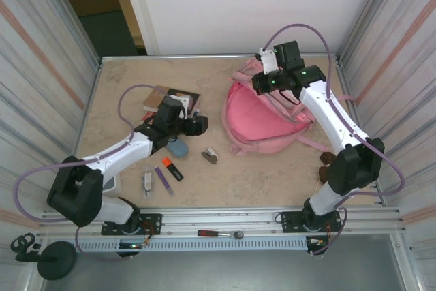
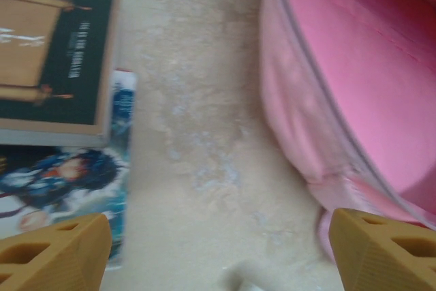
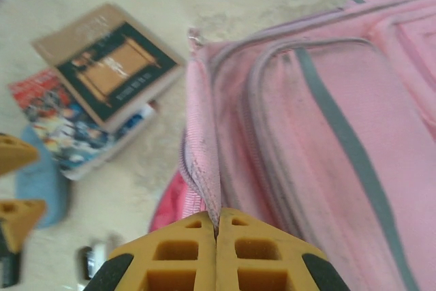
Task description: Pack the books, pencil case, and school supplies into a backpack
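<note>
The pink backpack [image 1: 266, 120] lies open on the right half of the table [image 1: 272, 175], its bright lining facing up. The right wrist view shows what the overhead view cannot: the right gripper [image 3: 216, 247] is pinched tight on the backpack's zippered rim. The left gripper [image 2: 218, 253] hangs over bare table between the backpack and the books, spread wide with nothing between its fingers. The tan-covered book [image 2: 54, 52] lies atop the cartoon-covered book [image 2: 75, 175], left of the backpack. From above, the blue pencil case [image 1: 178, 146] sits just beside the left gripper. The orange-and-black highlighter [image 1: 173, 169] and purple pen [image 1: 163, 180] lie nearer the bases.
</note>
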{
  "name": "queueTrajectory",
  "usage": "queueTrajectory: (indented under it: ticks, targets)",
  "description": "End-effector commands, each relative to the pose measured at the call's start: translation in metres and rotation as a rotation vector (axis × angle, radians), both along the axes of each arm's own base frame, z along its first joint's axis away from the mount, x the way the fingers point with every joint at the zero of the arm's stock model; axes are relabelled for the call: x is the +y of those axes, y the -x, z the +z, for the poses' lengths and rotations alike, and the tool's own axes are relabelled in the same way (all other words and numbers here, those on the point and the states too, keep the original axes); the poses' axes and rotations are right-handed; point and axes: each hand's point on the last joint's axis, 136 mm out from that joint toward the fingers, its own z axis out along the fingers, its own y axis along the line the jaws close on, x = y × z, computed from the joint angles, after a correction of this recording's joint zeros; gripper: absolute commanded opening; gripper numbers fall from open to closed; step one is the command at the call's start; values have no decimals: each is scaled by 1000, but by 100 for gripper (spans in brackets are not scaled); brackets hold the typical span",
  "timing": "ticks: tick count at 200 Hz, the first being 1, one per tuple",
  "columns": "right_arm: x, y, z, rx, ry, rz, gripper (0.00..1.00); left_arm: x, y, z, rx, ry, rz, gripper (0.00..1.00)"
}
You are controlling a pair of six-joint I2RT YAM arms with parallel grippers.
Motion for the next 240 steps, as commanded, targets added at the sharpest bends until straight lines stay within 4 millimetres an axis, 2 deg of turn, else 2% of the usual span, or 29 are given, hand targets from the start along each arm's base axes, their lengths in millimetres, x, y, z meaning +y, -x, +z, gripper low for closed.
queueTrajectory:
  ticks: [1,30,45,54,75,83,88,99,114,127,143,166,188,220,240]
  targets:
    - [-9,4,-20,-17,187,2,0,34,-5,6,-36,-41,87,84]
    - [3,23,-57,50,239,55,5,72,-12,8,-46,-66,183,87]
    - [3,36,-77,100,244,64,13,94,-18,9,-40,-61,253,88]
    - [4,44,-86,133,228,68,22,109,-22,8,-31,-46,300,89]
    - [20,58,-84,174,102,100,44,138,-35,6,-3,30,402,89]
    - [34,63,-76,181,1,123,50,148,-41,4,12,57,433,89]
    - [48,66,-68,186,-93,143,59,154,-45,3,18,69,450,89]
    - [71,68,-58,204,-253,166,71,168,-54,3,14,69,483,90]
    - [100,61,-54,232,-390,148,76,187,-68,5,6,41,517,90]
    - [116,46,-66,264,-384,79,81,199,-83,5,11,14,525,91]
    - [134,29,-93,335,-347,-11,86,203,-103,-2,48,17,484,91]
    - [167,6,-112,398,-402,-74,86,193,-131,-20,126,13,384,92]
    - [185,-15,-129,440,-465,-144,85,186,-148,-40,204,9,318,94]
    - [210,-33,-155,496,-494,-175,82,187,-161,-61,270,-23,292,94]
    - [224,-40,-169,519,-500,-166,80,176,-164,-65,287,26,244,91]
